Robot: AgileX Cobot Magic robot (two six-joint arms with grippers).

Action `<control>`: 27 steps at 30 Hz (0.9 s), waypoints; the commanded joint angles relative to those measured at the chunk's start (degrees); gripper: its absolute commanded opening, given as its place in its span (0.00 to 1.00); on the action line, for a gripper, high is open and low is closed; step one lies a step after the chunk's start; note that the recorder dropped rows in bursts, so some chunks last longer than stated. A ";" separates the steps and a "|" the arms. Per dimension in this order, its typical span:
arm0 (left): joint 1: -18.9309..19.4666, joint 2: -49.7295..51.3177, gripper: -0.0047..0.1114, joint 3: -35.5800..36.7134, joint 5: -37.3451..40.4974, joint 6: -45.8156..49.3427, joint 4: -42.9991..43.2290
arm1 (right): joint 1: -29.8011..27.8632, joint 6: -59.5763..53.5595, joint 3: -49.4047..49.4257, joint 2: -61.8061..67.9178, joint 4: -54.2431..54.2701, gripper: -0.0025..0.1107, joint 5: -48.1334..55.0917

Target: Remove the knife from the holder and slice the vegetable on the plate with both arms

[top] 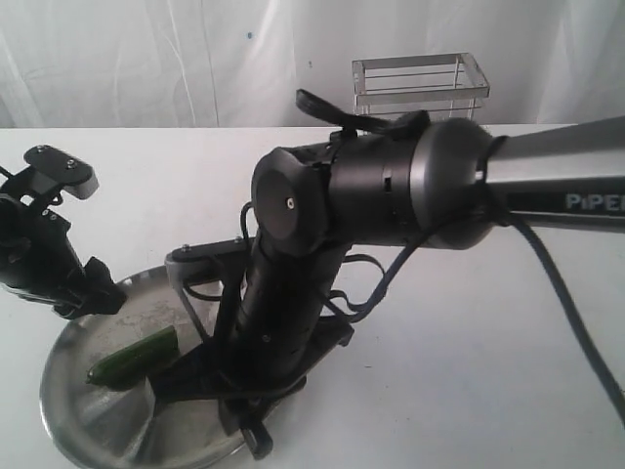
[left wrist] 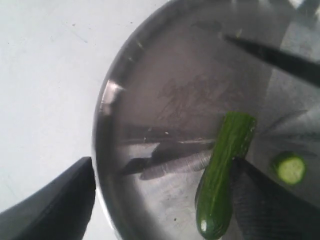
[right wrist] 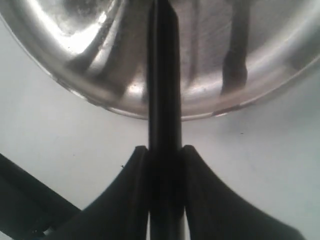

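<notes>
The dark green vegetable (top: 132,357) lies on the steel plate (top: 83,415), and in the left wrist view a cut round slice (left wrist: 290,168) rests beside it. My left gripper (left wrist: 162,164) is open just above the plate (left wrist: 165,90). The vegetable (left wrist: 222,175) lies below one of its fingers (left wrist: 272,202), while the other finger (left wrist: 50,207) is outside the rim. My right gripper (right wrist: 165,150) is shut on the knife (right wrist: 164,75), whose handle runs out over the plate rim (right wrist: 100,95). The black blade (left wrist: 280,57) hangs over the plate past the vegetable's cut end.
The wire holder (top: 420,86) stands at the back of the white table, with nothing visible in it. The bulky right arm (top: 391,186) reaches across the middle and hides the plate's right part. The left arm (top: 39,244) stands at the plate's far left edge.
</notes>
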 commanded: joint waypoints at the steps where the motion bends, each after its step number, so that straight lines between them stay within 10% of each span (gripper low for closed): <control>1: 0.19 -0.44 0.69 -0.18 0.84 -1.80 -2.55 | 1.02 -3.12 -0.02 1.75 3.26 0.15 -0.46; 27: -2.69 4.19 0.69 -0.18 -2.43 -0.74 -9.37 | 1.46 -3.12 -0.02 5.28 4.18 0.15 -3.79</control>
